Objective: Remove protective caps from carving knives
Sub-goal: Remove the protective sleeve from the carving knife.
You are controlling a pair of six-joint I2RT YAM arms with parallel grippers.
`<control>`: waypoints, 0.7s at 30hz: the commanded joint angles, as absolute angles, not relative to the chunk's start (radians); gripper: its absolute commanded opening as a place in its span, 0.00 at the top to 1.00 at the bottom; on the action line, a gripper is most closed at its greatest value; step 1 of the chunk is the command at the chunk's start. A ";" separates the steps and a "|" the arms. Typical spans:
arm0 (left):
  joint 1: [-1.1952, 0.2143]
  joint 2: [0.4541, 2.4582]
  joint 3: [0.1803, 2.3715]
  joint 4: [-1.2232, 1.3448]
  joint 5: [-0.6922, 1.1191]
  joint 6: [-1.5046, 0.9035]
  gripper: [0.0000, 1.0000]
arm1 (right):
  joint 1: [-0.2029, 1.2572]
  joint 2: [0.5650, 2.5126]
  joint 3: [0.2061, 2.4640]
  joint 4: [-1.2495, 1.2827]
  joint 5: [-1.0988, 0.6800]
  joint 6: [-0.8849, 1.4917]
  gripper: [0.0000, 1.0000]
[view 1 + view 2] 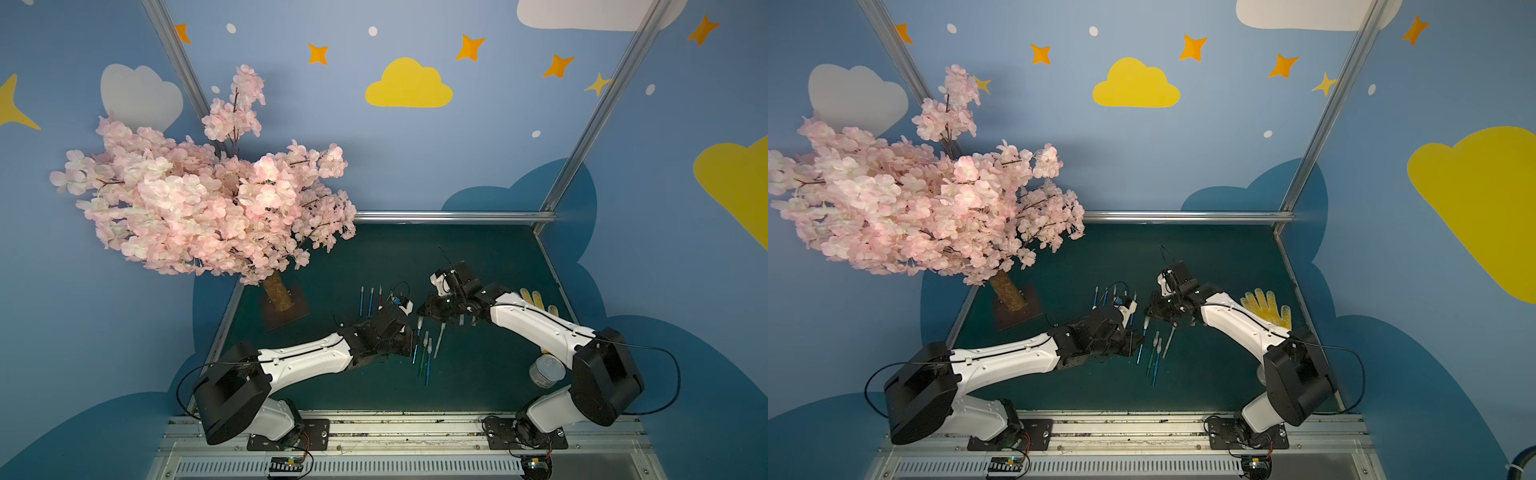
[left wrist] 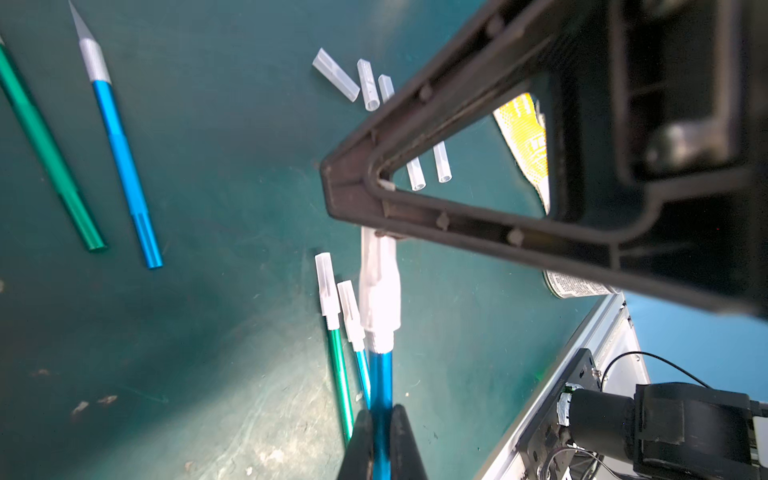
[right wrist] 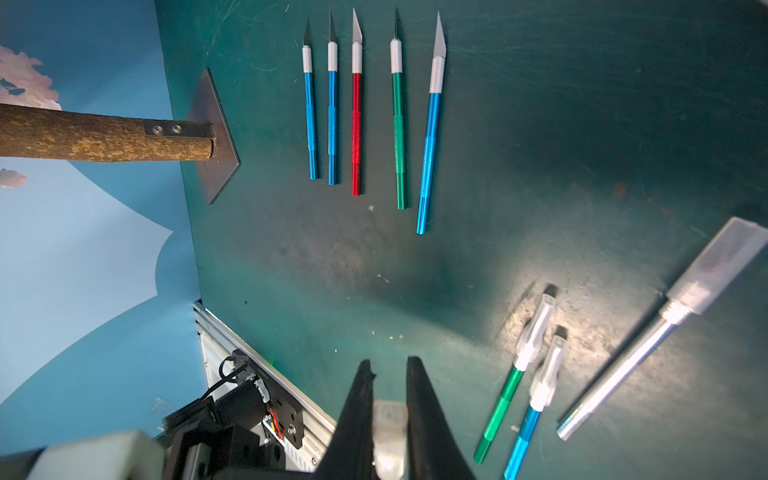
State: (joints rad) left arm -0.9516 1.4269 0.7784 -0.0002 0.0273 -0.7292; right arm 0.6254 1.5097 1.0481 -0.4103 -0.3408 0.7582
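My left gripper [image 2: 382,415] is shut on the handle of a blue carving knife [image 2: 380,374], held just above the mat. A whitish protective cap [image 2: 379,286] sits over its blade end. My right gripper [image 3: 390,374] is shut on that cap [image 3: 388,415], and its black fingers [image 2: 353,191] hide the cap's tip. In both top views the grippers meet at mid-table [image 1: 419,328] [image 1: 1144,328]. Several uncapped knives [image 3: 356,116] lie in a row. Capped green [image 3: 505,399], blue [image 3: 528,428] and silver [image 3: 623,374] knives lie nearby. Several loose caps [image 2: 336,75] lie apart.
A pink blossom tree stands on a flat base [image 1: 286,309] at the left of the mat. At the right are a yellow glove [image 1: 1266,307] and a small jar [image 1: 546,370], beneath my right arm. A metal rail [image 1: 399,419] runs along the front edge.
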 commanded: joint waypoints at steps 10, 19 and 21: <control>-0.995 1.471 0.784 -0.091 0.100 -0.710 0.92 | 0.559 1.490 1.115 -0.348 -0.302 0.731 0.90; -1.010 1.489 0.794 -0.072 0.117 -0.723 0.93 | 0.543 1.496 1.127 -0.347 -0.286 0.724 0.91; -1.011 1.495 0.794 -0.068 0.117 -0.727 0.94 | 0.541 1.500 1.130 -0.345 -0.284 0.723 0.91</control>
State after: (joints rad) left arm -0.9730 1.4734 0.8043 0.0376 0.0185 -0.7296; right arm 0.5770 1.5097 1.0657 -0.4713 -0.3672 0.7319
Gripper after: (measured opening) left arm 0.069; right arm 0.148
